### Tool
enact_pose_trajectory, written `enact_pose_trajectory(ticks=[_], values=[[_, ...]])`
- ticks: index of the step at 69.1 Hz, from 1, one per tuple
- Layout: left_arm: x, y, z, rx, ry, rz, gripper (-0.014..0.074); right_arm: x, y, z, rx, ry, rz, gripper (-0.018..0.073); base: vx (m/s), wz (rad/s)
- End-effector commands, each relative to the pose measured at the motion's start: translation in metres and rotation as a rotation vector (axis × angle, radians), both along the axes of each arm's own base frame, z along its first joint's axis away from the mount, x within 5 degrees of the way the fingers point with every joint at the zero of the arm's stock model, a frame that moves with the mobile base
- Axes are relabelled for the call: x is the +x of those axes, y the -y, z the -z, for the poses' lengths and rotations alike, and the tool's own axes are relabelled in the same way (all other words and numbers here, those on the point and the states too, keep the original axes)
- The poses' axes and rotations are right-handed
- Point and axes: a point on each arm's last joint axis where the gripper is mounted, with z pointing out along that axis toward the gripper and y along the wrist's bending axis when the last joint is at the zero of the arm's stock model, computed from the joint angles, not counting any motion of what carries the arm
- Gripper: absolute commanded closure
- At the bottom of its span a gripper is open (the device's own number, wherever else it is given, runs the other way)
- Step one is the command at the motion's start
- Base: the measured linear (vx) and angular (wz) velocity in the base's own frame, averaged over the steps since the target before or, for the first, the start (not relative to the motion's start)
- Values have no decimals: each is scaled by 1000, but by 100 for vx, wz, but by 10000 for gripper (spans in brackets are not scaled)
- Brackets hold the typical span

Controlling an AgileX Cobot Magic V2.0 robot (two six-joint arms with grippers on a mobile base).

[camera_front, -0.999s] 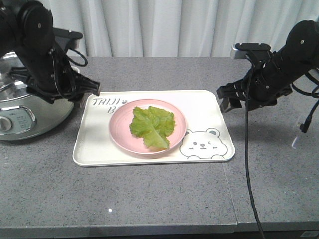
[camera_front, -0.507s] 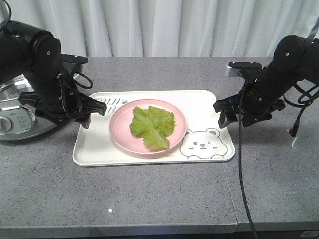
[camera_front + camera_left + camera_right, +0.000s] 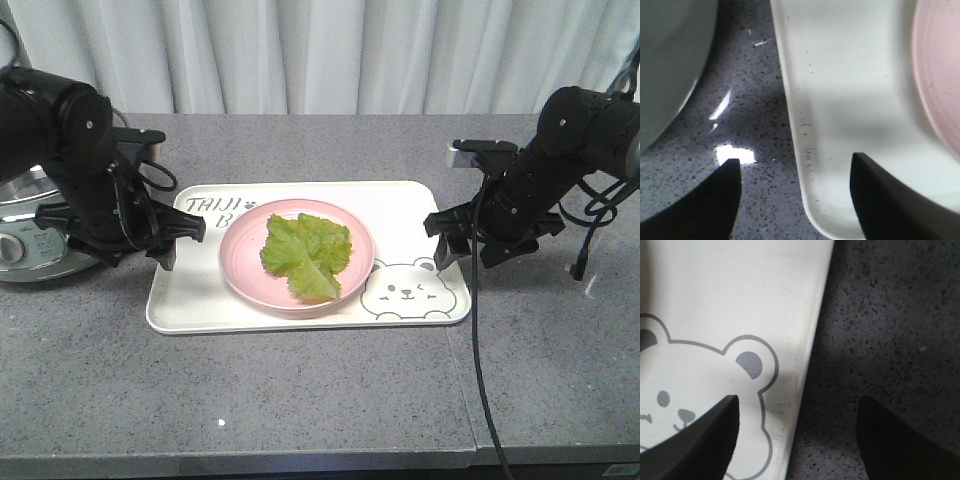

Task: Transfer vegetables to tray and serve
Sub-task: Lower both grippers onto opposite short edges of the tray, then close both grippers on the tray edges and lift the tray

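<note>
The vegetables, one bright green lettuce leaf (image 3: pixel 305 250), lie on a round pink plate (image 3: pixel 240 268). The plate stands in the middle of the cream tray (image 3: pixel 405 215) with the bear drawing (image 3: pixel 405 290). My left gripper (image 3: pixel 180 240) is open, low at the tray's left edge. In the left wrist view the left gripper (image 3: pixel 795 200) straddles the tray rim (image 3: pixel 800 150), one finger over the counter, the other over the tray. My right gripper (image 3: pixel 465 250) is open at the tray's right edge. In the right wrist view the right gripper (image 3: pixel 797 440) straddles that rim (image 3: pixel 805 350) beside the bear (image 3: pixel 690 390).
A silver cooker (image 3: pixel 25 245) stands on the grey counter just left of the left arm; its wall (image 3: pixel 670 60) fills the left wrist view's corner. Black cables (image 3: pixel 605 235) hang by the right arm. A white curtain closes off the back.
Both arms have come down and inward, so each open gripper now sits at a short edge of the tray. The tray, plate and leaf have not moved.
</note>
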Motion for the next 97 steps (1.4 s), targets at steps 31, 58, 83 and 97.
enact_pose_trajectory(ticks=[31,58,83,97], values=[[10,5,8,-26,4,-9,153,4,1,-15,26,52,15,83,0,0],[13,11,23,-56,-37,18,240,5,1,-1,24,0,16,139,0,0],[14,18,32,-108,-85,40,605,5,0,2,23,-25,12,411,0,0],[13,20,31,-139,-87,62,603,4,0,2,21,-31,4,575,0,0]])
